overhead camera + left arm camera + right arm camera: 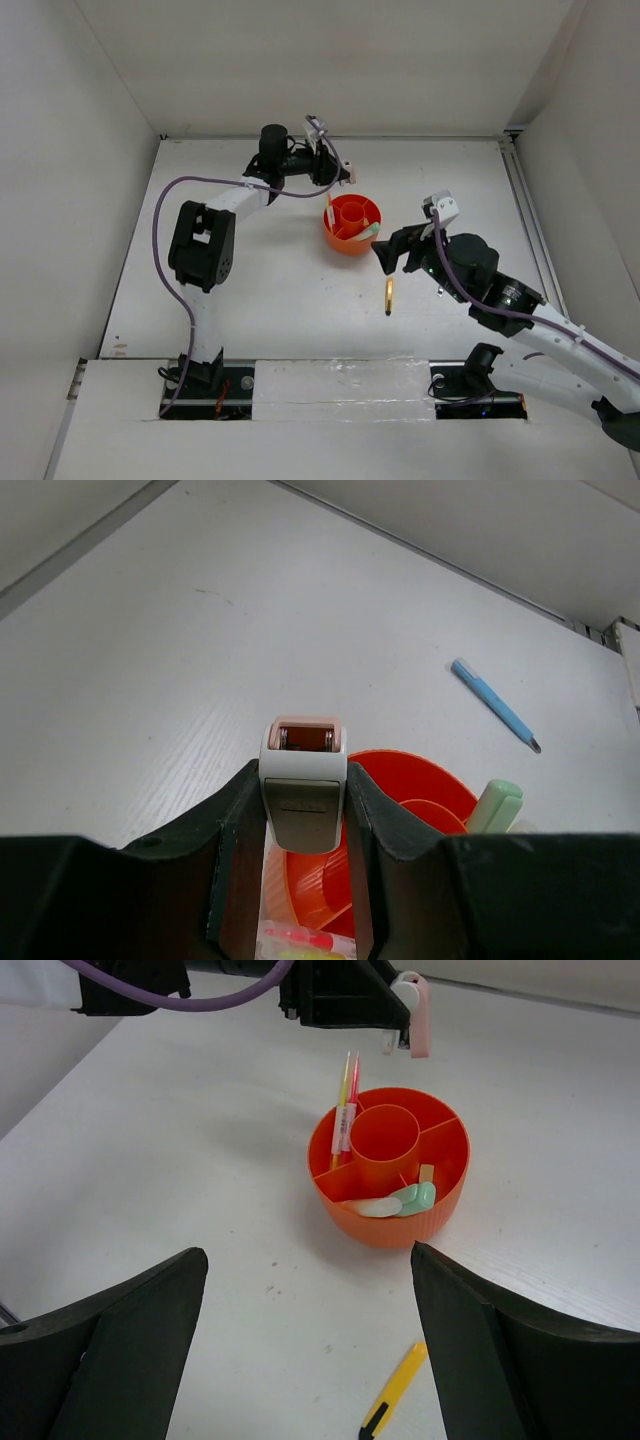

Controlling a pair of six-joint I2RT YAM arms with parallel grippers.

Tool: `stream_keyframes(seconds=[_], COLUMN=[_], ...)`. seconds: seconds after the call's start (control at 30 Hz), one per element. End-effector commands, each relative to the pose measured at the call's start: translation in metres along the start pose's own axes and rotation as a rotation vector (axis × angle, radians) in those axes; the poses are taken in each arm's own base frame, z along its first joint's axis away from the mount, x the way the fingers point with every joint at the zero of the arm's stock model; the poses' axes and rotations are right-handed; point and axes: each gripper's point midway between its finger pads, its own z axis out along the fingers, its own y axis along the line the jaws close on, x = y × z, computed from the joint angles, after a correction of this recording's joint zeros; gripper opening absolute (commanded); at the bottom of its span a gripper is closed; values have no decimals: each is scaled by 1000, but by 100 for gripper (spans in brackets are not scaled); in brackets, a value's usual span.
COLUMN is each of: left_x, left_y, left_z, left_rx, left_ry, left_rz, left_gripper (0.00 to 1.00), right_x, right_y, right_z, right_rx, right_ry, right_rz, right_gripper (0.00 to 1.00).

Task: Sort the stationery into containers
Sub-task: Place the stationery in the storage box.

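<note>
The round orange organiser [352, 238] stands mid-table. It holds a pink and a yellow pen [346, 1100], a green marker [417, 1198], a pale marker [368, 1207] and a tan block [427, 1173]. My left gripper [338, 170] is shut on the pink-white stapler [303, 755] and holds it in the air just behind the organiser's [420, 780] far rim. My right gripper [308, 1260] is open and empty, near the organiser [388, 1225] on its front right. A blue pen [495, 704] and a yellow cutter-like pen [389, 296] lie on the table.
The white table is walled at the back and both sides. The cutter [395, 1392] lies just under my right gripper [393, 252]. A purple cable runs along the left arm [200, 245].
</note>
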Motion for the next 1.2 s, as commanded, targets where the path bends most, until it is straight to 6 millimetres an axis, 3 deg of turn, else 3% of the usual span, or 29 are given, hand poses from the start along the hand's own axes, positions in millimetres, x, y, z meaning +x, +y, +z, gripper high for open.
stream_keyframes(seconds=[0.0,0.2,0.27,0.63,0.77,1.1,1.17], left_x=[-20,-7,5,17,31,31,32], left_y=[-25,-22,-19,-19,-19,-22,-20], left_z=[13,17,17,15,13,10,10], left_rx=[90,73,71,52,49,40,27], left_ry=[-5,7,24,26,45,46,50], left_rz=[107,99,76,45,8,6,-1], left_gripper=[0,0,0,0,0,0,6], right_x=[-9,-7,-7,-9,-11,-11,-11], right_y=[-2,-3,-3,-2,-2,-1,0], right_z=[-3,-3,-5,-7,-9,-7,-7], right_rx=[6,8,8,-3,-5,-5,-14], right_ry=[-24,-15,-15,-22,-30,-30,-28], right_rz=[-5,-8,-8,-5,-2,-2,-2], right_gripper=[89,89,89,89,89,89,89])
